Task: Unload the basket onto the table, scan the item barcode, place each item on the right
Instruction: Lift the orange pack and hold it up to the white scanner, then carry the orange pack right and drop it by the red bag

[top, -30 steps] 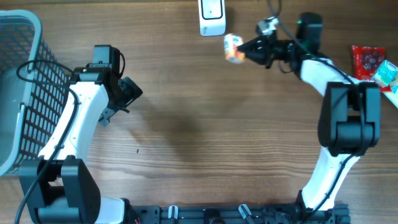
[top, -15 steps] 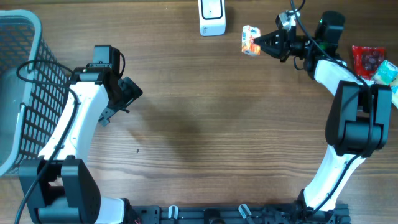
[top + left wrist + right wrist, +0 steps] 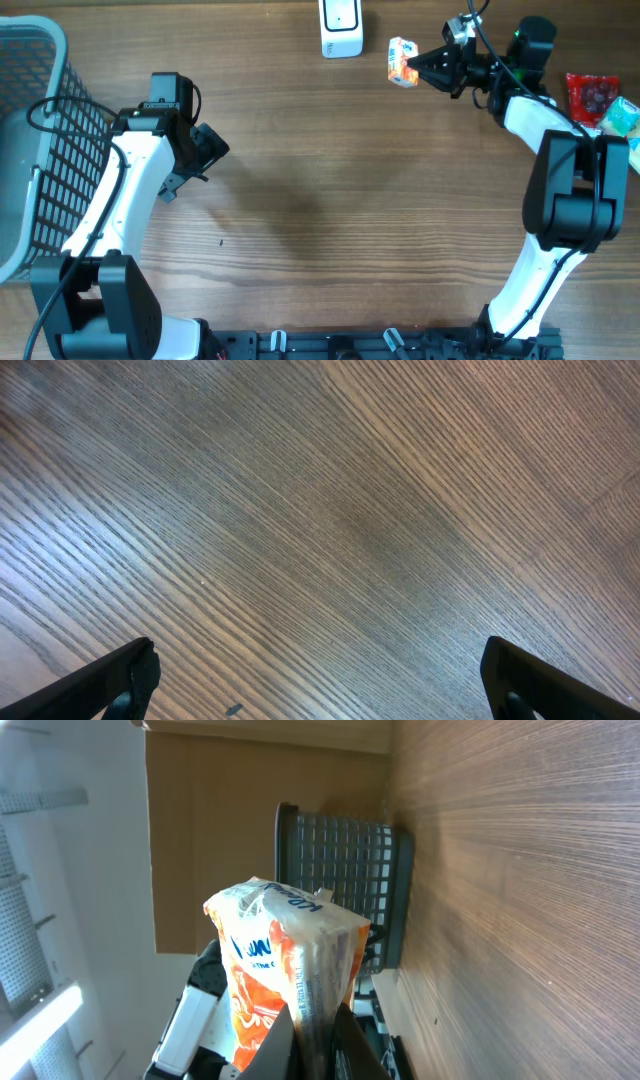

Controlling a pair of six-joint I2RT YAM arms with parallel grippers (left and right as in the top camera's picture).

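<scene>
The counter (image 3: 330,220) lies bare beneath the held item, so a drop would probably leave it flat on the wood, perhaps barcode down, and cost a fresh pickup. The basket (image 3: 30,150) sits far left, well apart, and looks like no hazard.

The left pincer (image 3: 207,152) hangs over bare wood with its fingers wide apart and nothing between them, so it is too far off to help with a slip.

The scanner (image 3: 341,27) stands at the far edge. The packet (image 3: 402,62) is held in the air near its right side, not touching it. A poorly judged swing could knock the scanner over, or turn the wrong face to it — I cannot tell where the barcode is.

The right pincer (image 3: 418,68) is clamped on the packet's lower edge only. The wrapper looks soft and could twist or slide out.
</scene>
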